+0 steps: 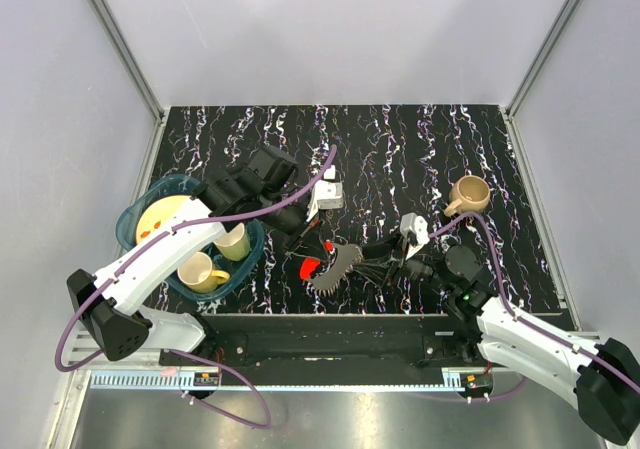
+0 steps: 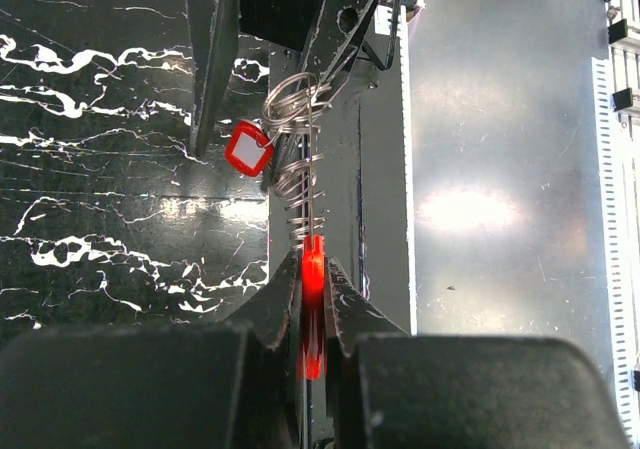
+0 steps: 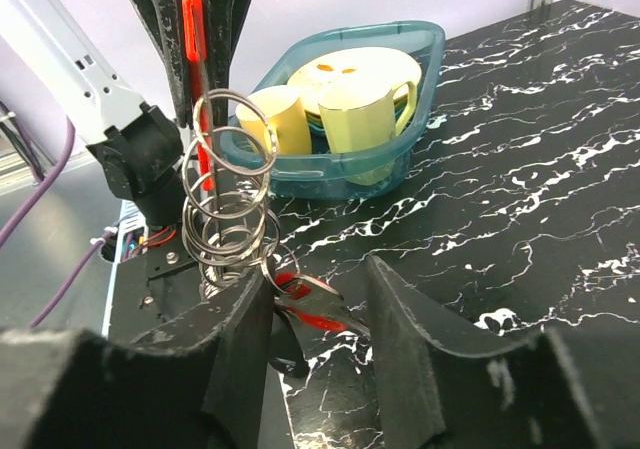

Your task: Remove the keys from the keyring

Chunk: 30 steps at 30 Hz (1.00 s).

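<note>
nearest to us, in the right wrist view, the right gripper [image 3: 318, 287] stands about half open with hold of nothing. its 2 fingers flank the low end of the keyring [image 3: 226, 249]. the left finger is touching or just beside the bottom rings; we cannot tell which. the keyring is a chain of split rings drawn out like a spring, hanging over the front part of the marbled table [image 3: 520, 199]. a red square label tag [image 2: 248, 150] dangles from it near the right fingers. at the top end the left gripper [image 2: 312, 265] is clamped tight on the red oval tag [image 2: 314, 314], seen edge-on, and carries the whole chain by it. we cannot pick out the keys for sure. a grey toothed shape [image 1: 340, 265] just beside the red tag in the top view may be them.

we judge the main risk to be the thin tag sliding out of the left pinch if the right gripper closes on the rings and pulls, dropping the lot. closing on several rings at once would jam them and free no key. a swing of the loose chain could make the right fingers miss. farther off, the teal basin [image 3: 430, 44] of yellow mugs [image 3: 360, 114] and the tan mug [image 1: 468, 193] stand well apart, no hazard.
</note>
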Motion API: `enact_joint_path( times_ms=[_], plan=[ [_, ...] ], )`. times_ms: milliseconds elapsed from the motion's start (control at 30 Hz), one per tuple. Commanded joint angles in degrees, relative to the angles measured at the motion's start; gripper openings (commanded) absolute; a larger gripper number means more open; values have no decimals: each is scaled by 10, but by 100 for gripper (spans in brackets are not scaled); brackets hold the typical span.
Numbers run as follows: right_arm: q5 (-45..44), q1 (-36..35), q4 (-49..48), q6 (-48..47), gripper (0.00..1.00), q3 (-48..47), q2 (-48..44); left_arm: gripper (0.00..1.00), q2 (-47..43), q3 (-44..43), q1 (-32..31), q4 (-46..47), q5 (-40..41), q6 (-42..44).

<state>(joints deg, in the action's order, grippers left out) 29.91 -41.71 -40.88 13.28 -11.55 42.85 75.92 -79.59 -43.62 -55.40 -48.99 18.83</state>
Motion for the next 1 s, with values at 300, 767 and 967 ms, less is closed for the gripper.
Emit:
enact_joint_path(
  times_ms=[300, 767, 967],
  plan=[
    [-51, -20, -36, -40, 52, -7, 12, 0, -17, -13, -3, 36, -2, -14],
    [-80, -20, -48, -47, 0, 15, -7, 0, -39, 14, -3, 56, 39, -27],
    [-122, -21, 93, -68, 0, -9, -93, 0, -79, 73, -3, 117, 106, -65]
  ],
)
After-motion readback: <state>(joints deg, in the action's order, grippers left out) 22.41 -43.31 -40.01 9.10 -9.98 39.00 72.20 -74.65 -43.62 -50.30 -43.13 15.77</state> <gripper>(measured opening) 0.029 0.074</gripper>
